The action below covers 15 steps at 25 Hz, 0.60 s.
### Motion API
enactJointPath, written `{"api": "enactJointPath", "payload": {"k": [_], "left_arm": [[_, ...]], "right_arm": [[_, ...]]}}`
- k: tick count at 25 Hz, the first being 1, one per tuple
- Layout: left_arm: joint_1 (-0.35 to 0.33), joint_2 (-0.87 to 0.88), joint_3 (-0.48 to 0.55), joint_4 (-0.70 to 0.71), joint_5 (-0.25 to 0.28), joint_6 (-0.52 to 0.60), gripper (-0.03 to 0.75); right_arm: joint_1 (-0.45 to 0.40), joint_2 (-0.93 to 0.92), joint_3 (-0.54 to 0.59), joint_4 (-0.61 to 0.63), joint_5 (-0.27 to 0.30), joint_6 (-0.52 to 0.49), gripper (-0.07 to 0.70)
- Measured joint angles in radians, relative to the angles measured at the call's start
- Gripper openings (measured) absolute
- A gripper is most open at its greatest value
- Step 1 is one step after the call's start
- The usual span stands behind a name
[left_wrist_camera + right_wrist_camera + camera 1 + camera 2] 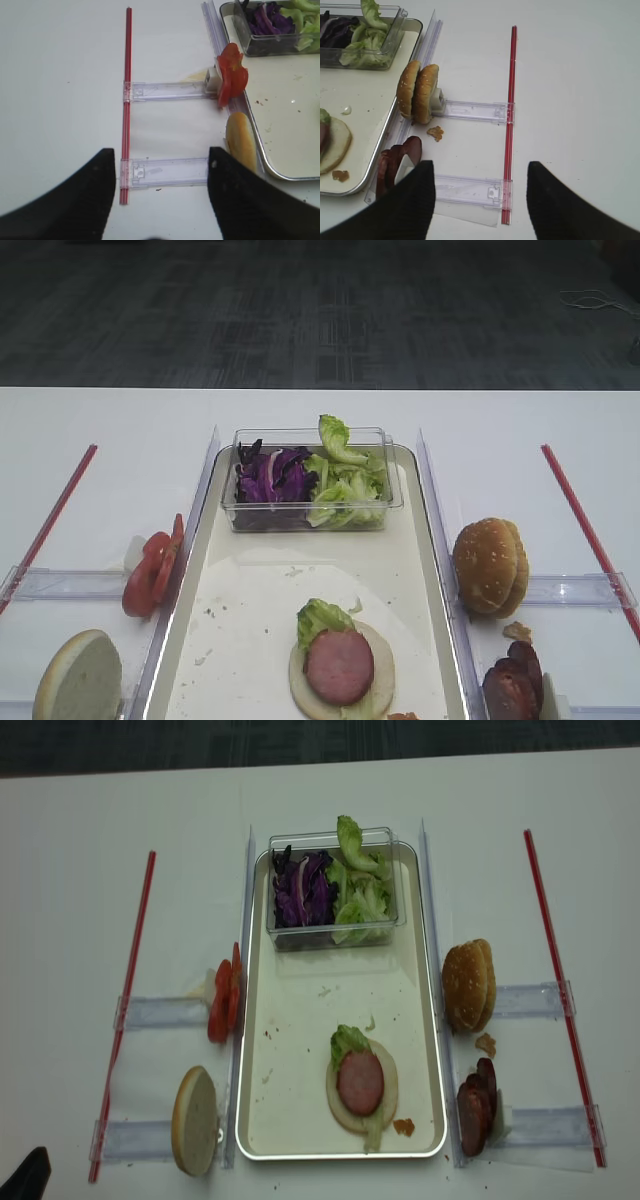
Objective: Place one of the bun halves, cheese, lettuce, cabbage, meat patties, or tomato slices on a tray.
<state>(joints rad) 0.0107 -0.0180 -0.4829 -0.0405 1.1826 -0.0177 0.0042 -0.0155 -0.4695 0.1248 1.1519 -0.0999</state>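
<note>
On the tray (250, 630) lies a bun half (372, 695) topped with lettuce (320, 618) and a meat patty (338, 665). A clear box (312, 480) at the tray's far end holds purple cabbage (270, 478) and more lettuce. Tomato slices (150, 570) and a bun half (80, 680) stand left of the tray. To its right stand two bun halves (490, 565) and meat patties (512, 685). I cannot pick out cheese. My left gripper (161, 156) is open and empty over the table left of the tray. My right gripper (481, 168) is open and empty, right of the patties (395, 160).
Clear plastic rails (160, 1012) and red strips (125, 1010) lie on the white table on both sides of the tray. A crumb (436, 133) lies between the right buns and the patties, and another scrap (404, 1126) sits on the tray's near corner.
</note>
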Motion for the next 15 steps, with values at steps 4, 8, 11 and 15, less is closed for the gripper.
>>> {"api": "enactJointPath", "payload": {"k": [4,8,11,15], "left_arm": [[0.0,0.0,0.0,0.0,0.0,0.0,0.391],[0.0,0.0,0.0,0.0,0.0,0.0,0.391],[0.0,0.0,0.0,0.0,0.0,0.0,0.391],[0.0,0.0,0.0,0.0,0.0,0.0,0.391]], "right_arm": [[0.0,0.0,0.0,0.0,0.0,0.0,0.428],[0.0,0.0,0.0,0.0,0.0,0.0,0.428],[0.0,0.0,0.0,0.0,0.0,0.0,0.428],[0.0,0.0,0.0,0.0,0.0,0.0,0.428]]}}
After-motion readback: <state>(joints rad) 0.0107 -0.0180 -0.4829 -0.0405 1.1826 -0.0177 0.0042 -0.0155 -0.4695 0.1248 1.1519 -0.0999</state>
